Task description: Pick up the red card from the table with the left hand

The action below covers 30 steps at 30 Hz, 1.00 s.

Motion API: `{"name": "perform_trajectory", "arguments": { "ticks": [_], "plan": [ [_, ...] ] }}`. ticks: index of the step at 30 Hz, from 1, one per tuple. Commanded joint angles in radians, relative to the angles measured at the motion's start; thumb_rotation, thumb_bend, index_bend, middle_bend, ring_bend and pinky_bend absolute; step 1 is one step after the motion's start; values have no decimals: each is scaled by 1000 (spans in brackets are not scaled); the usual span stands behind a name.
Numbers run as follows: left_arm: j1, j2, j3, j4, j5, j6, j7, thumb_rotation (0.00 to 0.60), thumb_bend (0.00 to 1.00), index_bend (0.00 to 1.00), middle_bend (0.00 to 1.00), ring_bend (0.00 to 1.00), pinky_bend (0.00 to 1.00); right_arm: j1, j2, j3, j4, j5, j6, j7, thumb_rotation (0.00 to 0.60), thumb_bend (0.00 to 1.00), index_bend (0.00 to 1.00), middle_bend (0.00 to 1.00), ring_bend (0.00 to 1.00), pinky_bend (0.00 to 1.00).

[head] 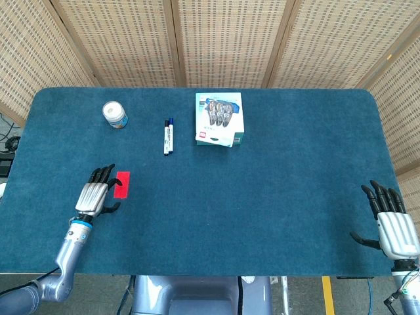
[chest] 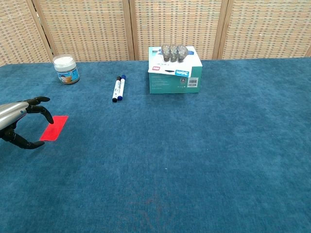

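Observation:
The red card [head: 123,183] [chest: 55,127] lies flat on the blue table, near its left front. My left hand [head: 96,194] [chest: 19,124] rests just left of it, fingers spread over the card's left edge and the thumb reaching toward its near end. The hand holds nothing. My right hand [head: 392,223] is held above the table's front right corner, fingers apart and empty; the chest view does not show it.
A white jar [head: 115,114] [chest: 65,69] stands at the back left. Two marker pens [head: 168,136] [chest: 118,88] lie side by side behind the card. A teal box [head: 220,119] [chest: 173,69] sits at the back centre. Wicker screens wall the far side.

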Motion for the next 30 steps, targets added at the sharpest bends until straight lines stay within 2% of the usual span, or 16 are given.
{"name": "perform_trajectory", "arguments": {
  "ticks": [1, 23, 30],
  "plan": [
    [-4, 1, -6, 4, -11, -6, 5, 600, 279, 350, 0, 0, 0, 0, 0, -1, 0, -1, 0, -1, 600, 0, 0, 0, 0, 0],
    [-33, -44, -16, 64, -65, -45, 80, 600, 280, 350, 0, 0, 0, 3, 1, 0, -3, 5, -3, 0, 600, 0, 0, 0, 0, 0],
    [-67, -51, -37, 91, -78, -72, 96, 600, 280, 350, 0, 0, 0, 2, 3, 0, -5, 7, -2, 8, 600, 0, 0, 0, 0, 0]
  ]
}}
